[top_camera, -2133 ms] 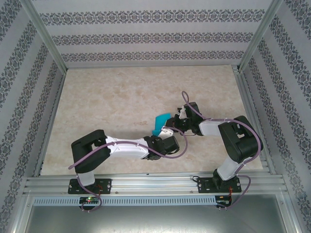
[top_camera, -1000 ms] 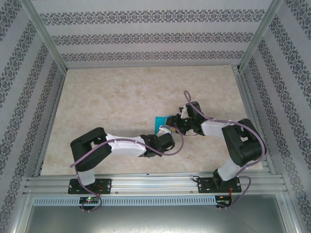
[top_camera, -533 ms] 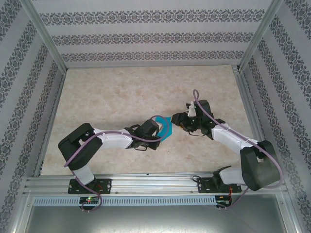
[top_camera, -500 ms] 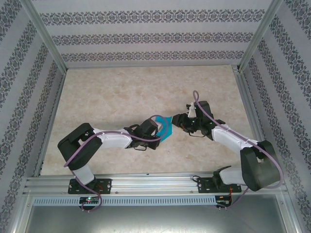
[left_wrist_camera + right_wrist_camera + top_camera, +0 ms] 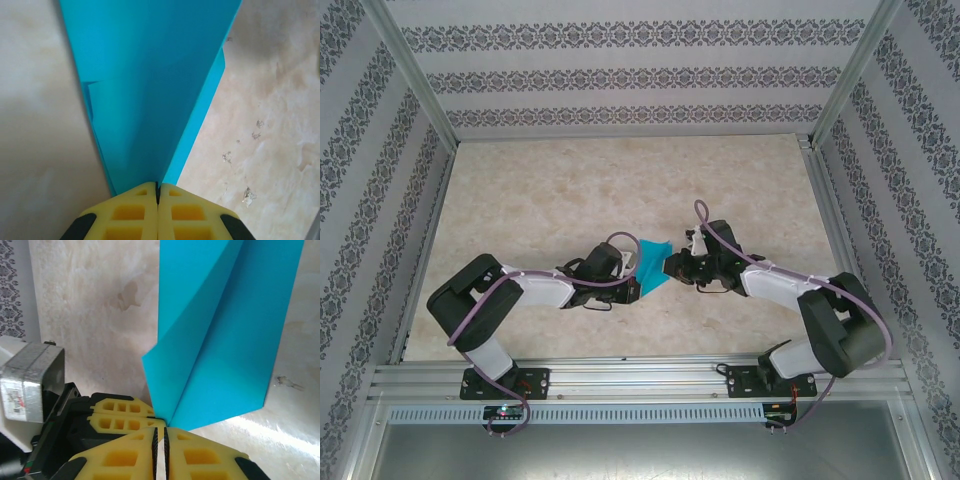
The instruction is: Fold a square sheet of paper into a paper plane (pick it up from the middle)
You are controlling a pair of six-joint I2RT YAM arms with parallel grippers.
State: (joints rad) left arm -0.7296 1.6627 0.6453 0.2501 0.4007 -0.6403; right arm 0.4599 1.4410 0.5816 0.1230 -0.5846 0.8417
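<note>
Left claw [image 5: 158, 194], pressed together, pinches the folded paper [image 5: 650, 264] from 9 o'clock; right claw [image 5: 161, 435] hovers slightly open above it at 3 o'clock.

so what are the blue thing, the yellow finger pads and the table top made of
Paper plane: thin matte paper, going by its sharp creases and layered edges.
Yellow finger pads: probably moulded plastic or rubber, matte, with square hollow cells; the look leaves open which.
Table top: beige marble-patterned surface with a slight sheen; it could be stone or a printed laminate.
</note>
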